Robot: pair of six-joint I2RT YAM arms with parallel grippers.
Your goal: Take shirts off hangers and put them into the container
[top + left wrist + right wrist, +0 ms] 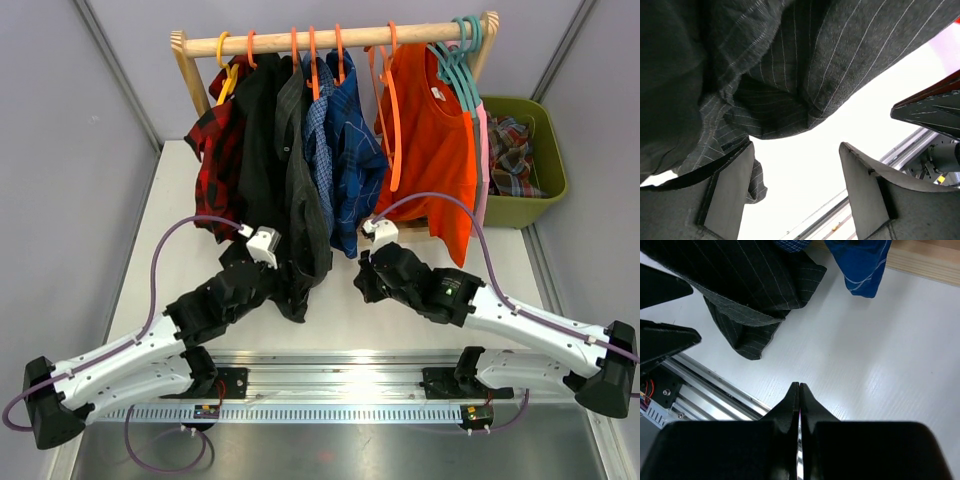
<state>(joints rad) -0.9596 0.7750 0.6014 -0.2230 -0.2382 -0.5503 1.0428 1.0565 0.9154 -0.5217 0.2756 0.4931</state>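
Note:
Several shirts hang on hangers from a wooden rail (330, 40): red-black plaid (215, 150), black (258, 140), grey pinstripe (300, 190), blue check, dark blue plaid (352, 150), orange (440, 140) and pink. My left gripper (797, 185) is open just below the grey shirt's (790, 65) hem. A fold of the cloth lies against its left finger (730, 190), and nothing is between the jaws. My right gripper (799, 386) is shut and empty over the table, right of the grey hem (750, 285). The olive container (550, 170) stands at the far right with a plaid shirt (512, 155) inside.
An empty orange hanger (390, 130) and teal hangers (462, 50) hang on the rail near the orange shirt. A yellow hanger (226, 75) is at the rail's left end. The arms' aluminium base rail (340, 385) runs along the near edge. Grey walls enclose both sides.

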